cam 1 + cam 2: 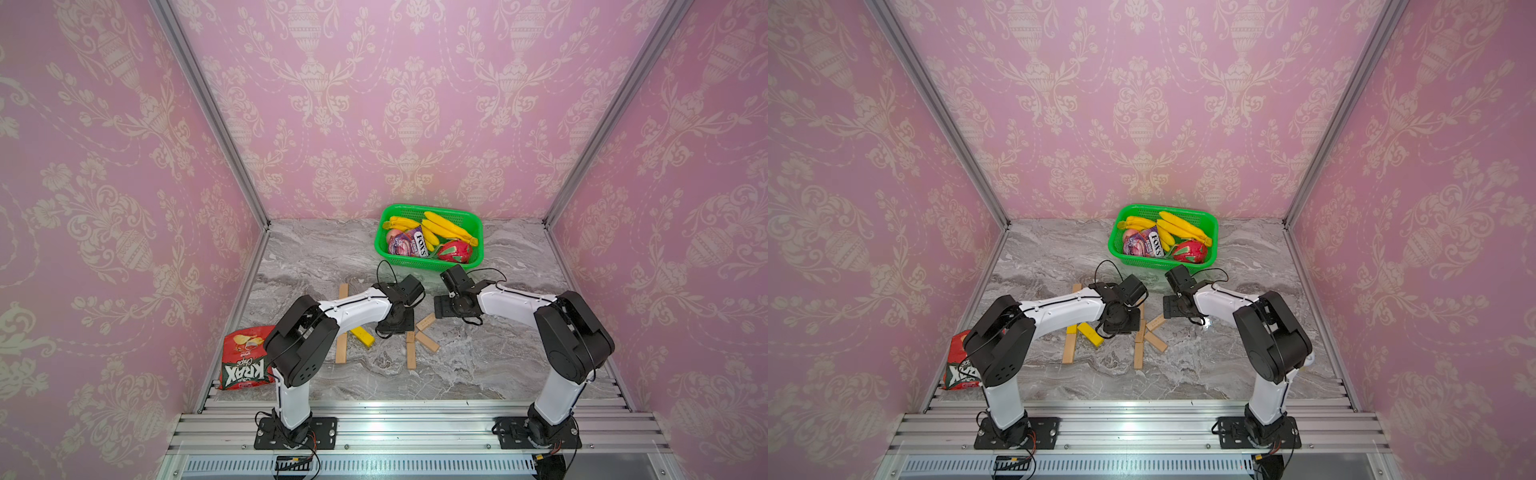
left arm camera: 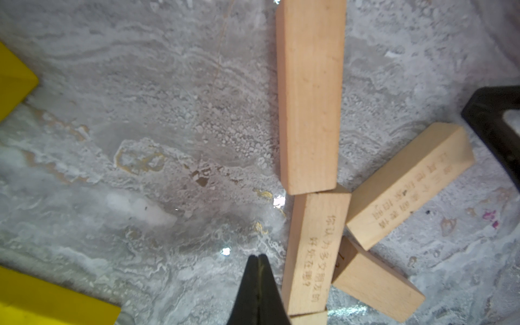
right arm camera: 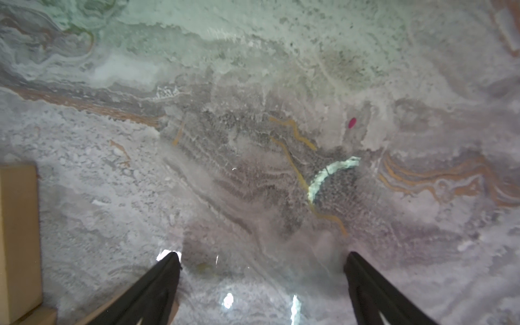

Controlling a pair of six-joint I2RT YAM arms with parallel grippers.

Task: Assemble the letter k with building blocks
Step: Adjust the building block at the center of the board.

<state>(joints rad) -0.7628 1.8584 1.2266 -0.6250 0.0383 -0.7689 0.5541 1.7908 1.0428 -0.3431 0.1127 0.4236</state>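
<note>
The K [image 1: 411, 353] lay at 6 o'clock from the basket [image 1: 379, 245]. Left gripper [image 2: 259, 257], pressed together and empty, sat just beside its stem [image 2: 315, 247]; right gripper [image 3: 261, 254] hung spread. Any nudge wanted a gentle mid-bar push, sparing the slanted bars [image 2: 405, 185].

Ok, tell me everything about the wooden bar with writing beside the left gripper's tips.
The lettered bar is a flat rectangular block of tan wood with two lines of dark characters along its top face. It lies flat on the marble table. A plain bar meets one end, and two slanted bars touch one side. The shut left gripper sits close beside the other.
</note>
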